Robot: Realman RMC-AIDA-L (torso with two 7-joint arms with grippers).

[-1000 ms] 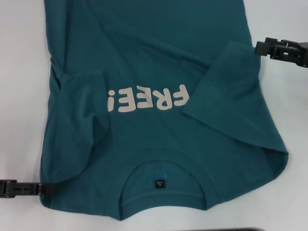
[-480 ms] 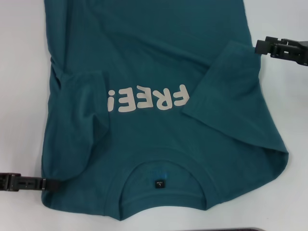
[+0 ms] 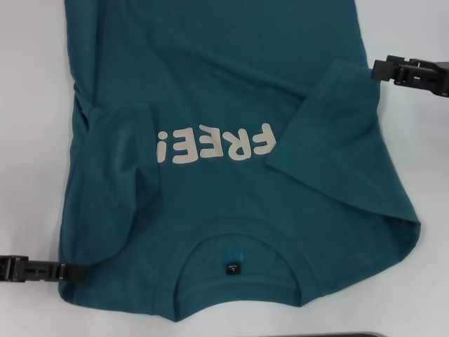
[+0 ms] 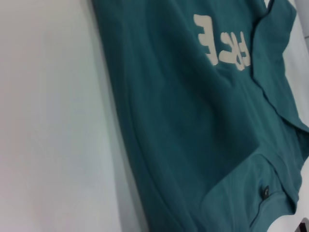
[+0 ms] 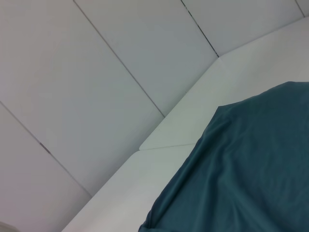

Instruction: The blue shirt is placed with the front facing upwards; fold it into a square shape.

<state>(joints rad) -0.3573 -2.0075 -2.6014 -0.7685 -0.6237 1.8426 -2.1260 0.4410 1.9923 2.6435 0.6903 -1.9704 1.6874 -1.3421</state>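
From the head view you see the blue shirt (image 3: 231,140) spread front up on the white table (image 3: 31,140), its collar (image 3: 238,277) nearest the robot and the cream "FREE!" lettering (image 3: 214,144) reading upside down. Both sleeves are folded in over the chest; the right one stops just beside the start of the lettering. The left gripper (image 3: 66,270) sits low at the shirt's near left edge, touching the cloth beside the shoulder; you cannot tell whether its jaws are apart or together. The right gripper (image 3: 379,69) sits just beside the folded right sleeve's outer corner, and its jaws are equally unreadable. Against the frame one second back, the left gripper has barely moved, while the right gripper and the shirt look unchanged.

In the left wrist view you get the shirt (image 4: 193,121) lying flat, the lettering (image 4: 222,43) and the small dark label (image 4: 264,193) in sight.

In the right wrist view you see the shirt's plain edge (image 5: 241,174) on the table (image 5: 145,183), with a grey panelled wall (image 5: 96,72) beyond.
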